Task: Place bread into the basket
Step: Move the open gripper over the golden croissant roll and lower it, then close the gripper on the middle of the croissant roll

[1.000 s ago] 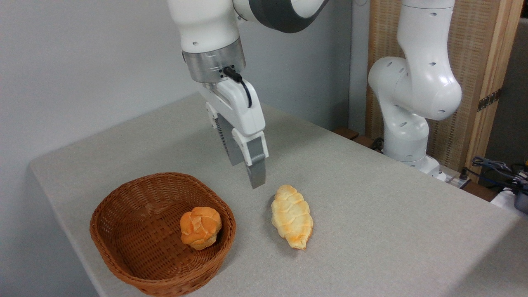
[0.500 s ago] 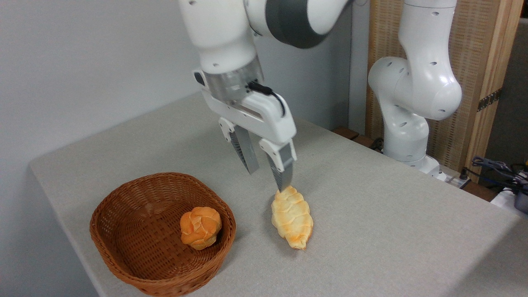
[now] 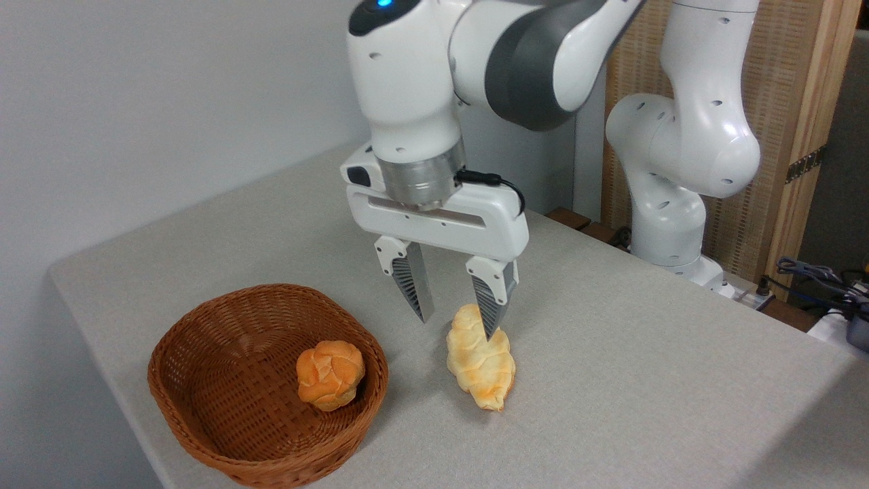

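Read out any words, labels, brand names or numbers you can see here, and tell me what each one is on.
None: no readable text shows on the arm, the end effector, the basket, the bread, the round roll or the table. The clutter at the right edge is too small to tell.

White arm (image 3: 407, 81), grey joints, black cable (image 3: 492, 182), ribbed fingers (image 3: 412, 280).

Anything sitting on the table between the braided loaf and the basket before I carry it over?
No. In the fixed camera view, only bare grey table separates the bread from the basket. The open end effector hangs above that gap's far end.
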Tool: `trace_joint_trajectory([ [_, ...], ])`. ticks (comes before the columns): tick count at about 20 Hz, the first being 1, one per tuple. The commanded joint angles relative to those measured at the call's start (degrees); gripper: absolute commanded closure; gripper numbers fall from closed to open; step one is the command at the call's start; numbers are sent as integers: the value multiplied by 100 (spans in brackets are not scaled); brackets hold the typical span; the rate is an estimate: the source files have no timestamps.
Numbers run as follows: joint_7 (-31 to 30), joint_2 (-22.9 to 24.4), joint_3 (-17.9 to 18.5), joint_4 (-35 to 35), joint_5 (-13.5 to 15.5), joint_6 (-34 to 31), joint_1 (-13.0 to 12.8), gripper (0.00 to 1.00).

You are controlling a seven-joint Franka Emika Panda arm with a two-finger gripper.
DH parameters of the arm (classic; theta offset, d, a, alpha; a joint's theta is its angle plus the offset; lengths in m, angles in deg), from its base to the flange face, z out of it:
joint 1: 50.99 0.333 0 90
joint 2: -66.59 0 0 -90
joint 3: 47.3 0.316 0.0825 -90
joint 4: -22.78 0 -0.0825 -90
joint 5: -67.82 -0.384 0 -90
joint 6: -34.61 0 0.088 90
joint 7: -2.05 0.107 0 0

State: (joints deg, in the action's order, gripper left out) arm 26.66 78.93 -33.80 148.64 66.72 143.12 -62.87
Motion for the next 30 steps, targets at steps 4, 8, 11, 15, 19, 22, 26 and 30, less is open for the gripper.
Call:
trace_joint_trajectory([
  [4, -308, 401, 56, 800, -101, 627, -42, 0],
  [8, -308, 383, 56, 958, -346, 794, -33, 0],
  [11, -308, 375, 65, 1107, -399, 934, -33, 0],
  [15, -299, 348, 65, 1125, -584, 943, -42, 0],
  [19, -290, 348, 65, 1125, -733, 934, -42, 28],
  [22, -290, 340, 65, 1125, -769, 934, -51, 66],
  [26, -290, 305, 56, 1125, -760, 952, -77, 71],
  [30, -281, 296, 56, 1125, -760, 943, -95, 71],
])
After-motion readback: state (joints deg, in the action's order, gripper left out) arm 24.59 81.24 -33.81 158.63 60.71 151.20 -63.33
